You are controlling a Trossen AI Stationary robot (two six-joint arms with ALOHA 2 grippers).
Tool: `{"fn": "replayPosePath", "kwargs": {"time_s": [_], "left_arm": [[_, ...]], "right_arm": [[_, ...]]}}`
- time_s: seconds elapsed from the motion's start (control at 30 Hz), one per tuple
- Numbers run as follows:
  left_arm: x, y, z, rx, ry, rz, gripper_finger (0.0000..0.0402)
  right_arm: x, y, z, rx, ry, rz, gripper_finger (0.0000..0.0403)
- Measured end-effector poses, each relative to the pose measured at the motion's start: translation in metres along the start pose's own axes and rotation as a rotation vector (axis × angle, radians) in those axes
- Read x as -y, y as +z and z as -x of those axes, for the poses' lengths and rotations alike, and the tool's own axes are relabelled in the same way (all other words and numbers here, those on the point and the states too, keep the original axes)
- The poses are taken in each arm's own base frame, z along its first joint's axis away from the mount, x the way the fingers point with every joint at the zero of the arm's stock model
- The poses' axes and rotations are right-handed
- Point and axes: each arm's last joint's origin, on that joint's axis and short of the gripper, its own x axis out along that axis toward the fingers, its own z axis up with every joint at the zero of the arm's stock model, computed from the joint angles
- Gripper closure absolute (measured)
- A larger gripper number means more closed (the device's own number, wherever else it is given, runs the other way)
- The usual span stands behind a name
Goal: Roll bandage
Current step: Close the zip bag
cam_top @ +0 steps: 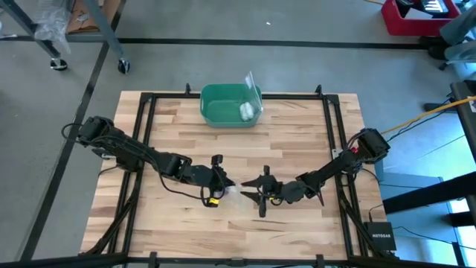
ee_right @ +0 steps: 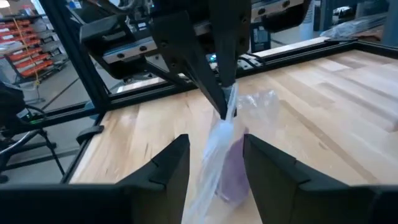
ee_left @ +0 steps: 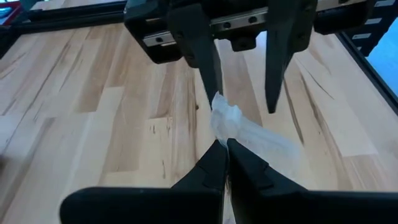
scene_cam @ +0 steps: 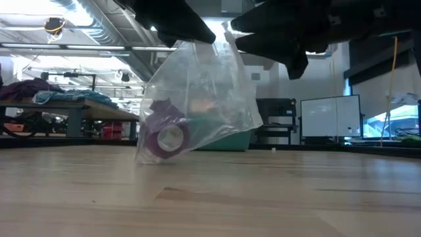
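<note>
Purple and rolled up, the bandage (scene_cam: 166, 133) sits inside a clear plastic bag (scene_cam: 197, 99) whose bottom rests on the tabletop (cam_top: 297, 141) near its middle. Left gripper (ee_left: 224, 147) has its jaws pressed together on the bag's bunched top. Right gripper (ee_right: 215, 163) faces it with jaws apart on either side of the bag. A green bin (cam_top: 230, 104) sits at the far edge.

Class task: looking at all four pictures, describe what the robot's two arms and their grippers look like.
Both arms are dark, jointed and slim, with black cables trailing along them. The left gripper carries a small yellow-and-red part; the right gripper has a small yellow part too. Each has two tapered, blade-like black jaws on a grey rail.
</note>
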Motion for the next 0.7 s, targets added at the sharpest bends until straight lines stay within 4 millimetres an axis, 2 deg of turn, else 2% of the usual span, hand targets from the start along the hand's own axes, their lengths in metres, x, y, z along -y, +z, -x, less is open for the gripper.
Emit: {"fn": "replayPosePath", "kwargs": {"time_s": [0.43,0.53,0.67,0.7], "left_arm": [[0.0003,0.0025,0.0001,0.025,-0.002,0.008,0.0399],[0.0003,0.0029,0.0001,0.029,-0.003,0.009,0.0399],[0.0002,0.0029,0.0001,0.029,0.001,0.007,0.0399],[0.0000,0.0029,0.0001,0.030,0.009,0.010,0.0400]], "right_arm": [[-0.0073,0.0074,-0.0091,-0.030,-0.055,0.040,0.0262],[-0.0081,0.0085,-0.0098,-0.028,-0.056,0.040,0.0298],[-0.0079,0.0076,-0.0097,-0.037,-0.054,0.046,0.0375],[-0.0079,0.0072,-0.0097,-0.042,-0.051,0.048,0.0383]]}}
